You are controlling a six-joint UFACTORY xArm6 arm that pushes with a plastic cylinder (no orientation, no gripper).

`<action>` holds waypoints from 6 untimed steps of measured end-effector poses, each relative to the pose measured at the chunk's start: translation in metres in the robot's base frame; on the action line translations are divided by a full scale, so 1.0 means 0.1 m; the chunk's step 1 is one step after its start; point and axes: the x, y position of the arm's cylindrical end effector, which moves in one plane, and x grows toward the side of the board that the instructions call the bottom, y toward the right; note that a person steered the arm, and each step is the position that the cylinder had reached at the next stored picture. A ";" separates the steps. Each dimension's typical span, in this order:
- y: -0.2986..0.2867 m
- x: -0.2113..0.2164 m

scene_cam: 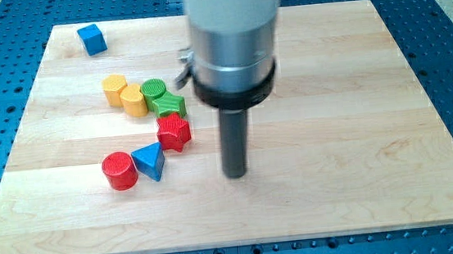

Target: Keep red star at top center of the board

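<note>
Gripperless, my tip [235, 174] rests right of one red star [174, 132], touching nothing.

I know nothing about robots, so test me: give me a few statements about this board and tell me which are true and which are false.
1. The red star sits at the top centre of the board. False: it lies left of centre, about mid-height.
2. My tip touches the red star. False: it stands apart, to the star's right and slightly lower.
3. The blue cube sits alone near the view's top left. True.
4. The red cylinder and blue triangle lie side by side. True.
5. The green star lies below the red star. False: it lies just above it.
</note>
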 end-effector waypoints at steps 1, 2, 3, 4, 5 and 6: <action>-0.06 0.07; -0.31 0.06; -0.80 -0.07; -0.84 -0.27; -0.63 -0.60; -0.84 -0.74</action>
